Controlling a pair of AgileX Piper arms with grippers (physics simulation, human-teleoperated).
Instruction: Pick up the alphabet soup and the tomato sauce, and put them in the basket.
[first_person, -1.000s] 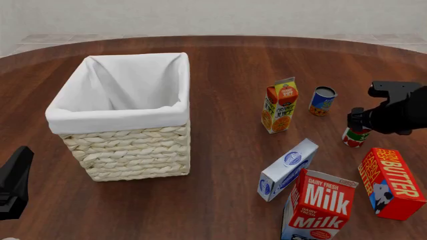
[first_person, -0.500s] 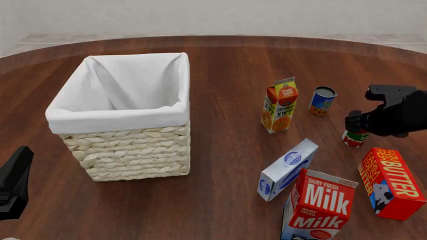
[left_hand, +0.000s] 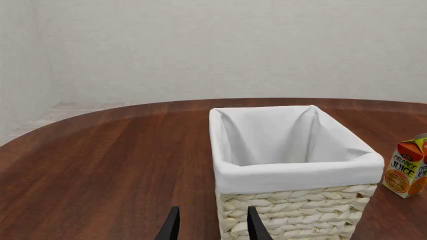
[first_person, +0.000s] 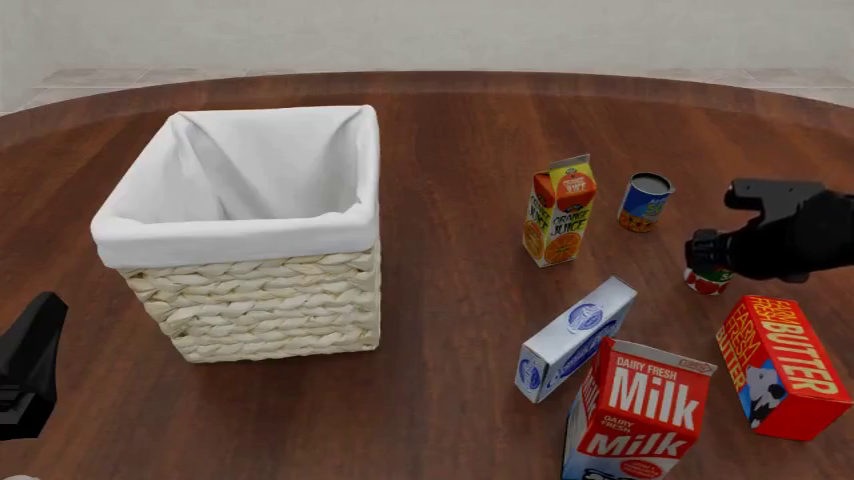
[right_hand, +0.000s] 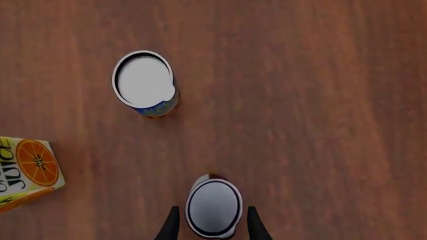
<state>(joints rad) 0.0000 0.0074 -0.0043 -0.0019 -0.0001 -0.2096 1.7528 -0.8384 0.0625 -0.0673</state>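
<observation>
Overhead, right tool (right_hand: 211, 227) astride tomato sauce (right_hand: 213, 207).

Surface (first_person: 454, 150): dark wood, smooth, with a soft sheen. Basket (first_person: 267, 300): pale woven wicker, rough; we note its matt white cloth lining (first_person: 240, 180). Between the right claw (right_hand: 212, 227) fingers, we list a can (right_hand: 213, 207) with a smooth metal lid. Beyond it, a second can (right_hand: 144, 82), lid alike.
</observation>
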